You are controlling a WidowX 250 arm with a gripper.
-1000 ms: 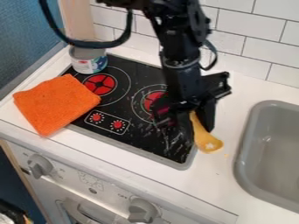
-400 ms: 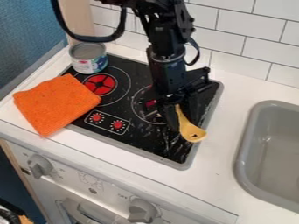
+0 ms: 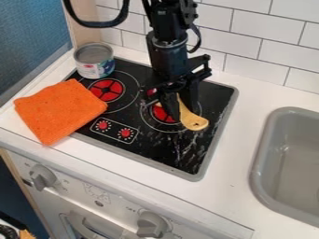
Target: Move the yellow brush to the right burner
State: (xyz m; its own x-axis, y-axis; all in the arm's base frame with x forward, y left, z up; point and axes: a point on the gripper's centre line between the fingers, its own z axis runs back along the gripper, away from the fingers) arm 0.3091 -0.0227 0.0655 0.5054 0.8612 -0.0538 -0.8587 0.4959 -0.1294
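The black gripper [image 3: 177,108] hangs over the right burner [image 3: 163,115], covering part of its red centre. It is shut on the yellow brush [image 3: 194,122], which tilts between its fingers with the wide yellow end low and towards the front right. That end shows over the right side of the burner's ring. The brush's other end is hidden by the gripper, and whether the brush touches the stove top I cannot tell.
An orange cloth [image 3: 60,111] covers the stove's left edge, with a can [image 3: 94,60] behind it at the back left corner. Two red knobs [image 3: 126,133] sit in front of the burners. The grey sink [image 3: 293,163] is at the right, and a tiled wall stands behind.
From the stove's right edge, the gripper has moved left and back to the right burner, carrying the yellow brush. The cloth and can have stayed put.
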